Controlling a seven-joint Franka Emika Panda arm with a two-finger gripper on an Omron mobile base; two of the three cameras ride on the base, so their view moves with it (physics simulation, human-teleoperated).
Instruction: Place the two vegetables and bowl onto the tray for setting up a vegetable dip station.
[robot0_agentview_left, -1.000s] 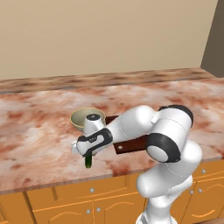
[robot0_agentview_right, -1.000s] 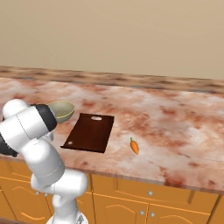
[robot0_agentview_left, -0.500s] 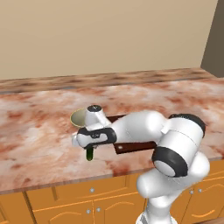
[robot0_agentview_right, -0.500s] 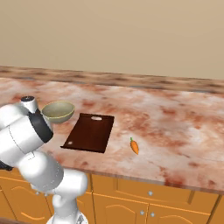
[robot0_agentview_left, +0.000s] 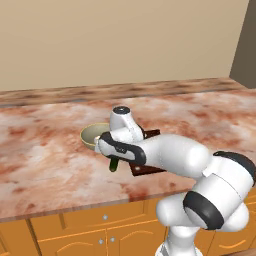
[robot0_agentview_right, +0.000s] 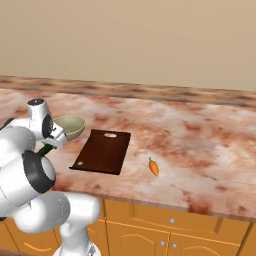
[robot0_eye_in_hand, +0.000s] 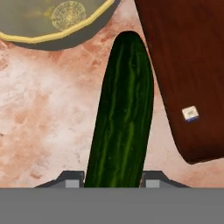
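Two task items sit at the left of the desk (robot0_agentview_right: 200, 145): the bowl (robot0_agentview_right: 69, 127) and, just beside it, the cucumber (robot0_eye_in_hand: 122, 118), clamped between the jaws of the gripper (robot0_eye_in_hand: 114, 178). Next comes the tray (robot0_agentview_right: 102, 151), then the carrot (robot0_agentview_right: 154, 167) apart on bare marble.

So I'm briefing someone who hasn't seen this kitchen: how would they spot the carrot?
On the marbled counter, find the dark brown board. The carrot lies alone on the stone to its right, apart from it: small, orange, green-topped, unlike the long dark cucumber by the bowl.
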